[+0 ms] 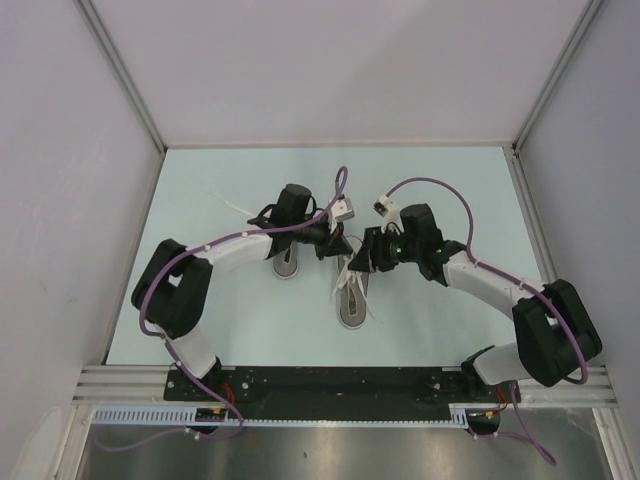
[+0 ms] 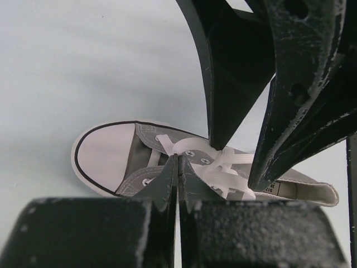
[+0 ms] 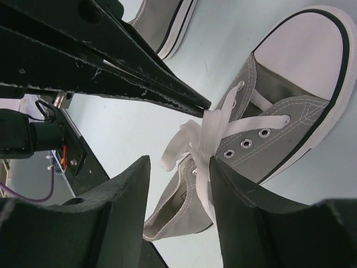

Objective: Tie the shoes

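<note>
**A:** Closest in, the middle shoe (image 1: 352, 312) stands upright on its sole on the pale table (image 1: 450, 200), heel end toward the arm bases.

**B:** And the action's just past that heel, over the eyelets! The right gripper (image 3: 180, 162) hangs on the shoe's right side, fingers moderately apart, with a strand of the white laces (image 3: 209, 134) running through the gap.

**A:** Facing it from the shoe's left side is the left gripper (image 2: 177, 162), fingers pressed flat together, no daylight between them. Its tip sits right at the bunched laces above the tongue. Whether it's nipping a strand, I can't tell.

**B:** That bunch is lifted up off the eyelets.

**A:** Beyond both grippers, the shoe's white toe cap (image 2: 103, 159) points away from the bases.

**B:** And the second shoe (image 1: 288, 264) sits off the middle shoe's left side, apart from it, partly under the left arm.
</note>
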You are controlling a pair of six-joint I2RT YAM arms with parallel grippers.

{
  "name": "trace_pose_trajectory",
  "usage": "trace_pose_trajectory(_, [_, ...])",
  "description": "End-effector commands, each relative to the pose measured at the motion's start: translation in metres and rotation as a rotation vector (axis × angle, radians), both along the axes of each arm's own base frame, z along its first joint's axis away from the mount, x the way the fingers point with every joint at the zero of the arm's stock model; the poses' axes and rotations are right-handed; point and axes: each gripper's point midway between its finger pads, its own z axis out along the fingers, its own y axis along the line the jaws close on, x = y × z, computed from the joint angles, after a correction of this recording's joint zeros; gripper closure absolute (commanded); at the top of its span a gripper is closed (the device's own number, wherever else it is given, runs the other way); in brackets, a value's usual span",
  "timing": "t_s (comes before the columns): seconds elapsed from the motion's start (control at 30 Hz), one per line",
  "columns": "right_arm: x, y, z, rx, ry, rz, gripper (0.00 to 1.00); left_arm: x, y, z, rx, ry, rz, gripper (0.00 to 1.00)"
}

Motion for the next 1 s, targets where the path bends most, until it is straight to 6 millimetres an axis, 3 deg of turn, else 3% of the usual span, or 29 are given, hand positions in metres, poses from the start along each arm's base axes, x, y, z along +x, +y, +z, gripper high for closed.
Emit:
trace_pose_trajectory(0.0, [0.017,0.01,0.029,0.052,-0.081,0.0,0.49,0.0,-0.006,0.025,-0.067,-0.046,-0.033,1.0])
trace_pose_trajectory(0.13, [0.012,0.001,0.046,0.066,-0.11,0.075,0.49,-0.003,-0.005,0.027,-0.074,-0.055,-0.051,1.0])
trace_pose_trajectory(0.23, [0.023,-0.02,0.043,0.031,-0.138,0.041,0.5,-0.005,-0.006,0.03,-0.082,-0.07,-0.07,1.0])
trace_pose_trajectory(0.33, [0.033,-0.029,0.035,-0.007,-0.176,0.044,0.53,-0.006,-0.007,0.03,-0.083,-0.075,-0.08,1.0])
trace_pose_trajectory(0.53, [0.032,-0.021,0.027,0.029,-0.154,0.095,0.55,-0.012,-0.01,0.033,-0.087,-0.1,-0.121,1.0])
trace_pose_trajectory(0.87, [0.029,-0.014,0.051,0.18,-0.104,0.134,0.54,-0.017,-0.013,0.035,-0.074,-0.179,-0.169,1.0])
trace_pose_trajectory(0.97, [0.032,-0.014,0.05,0.194,-0.086,0.123,0.53,-0.022,-0.013,0.035,-0.066,-0.188,-0.191,1.0])
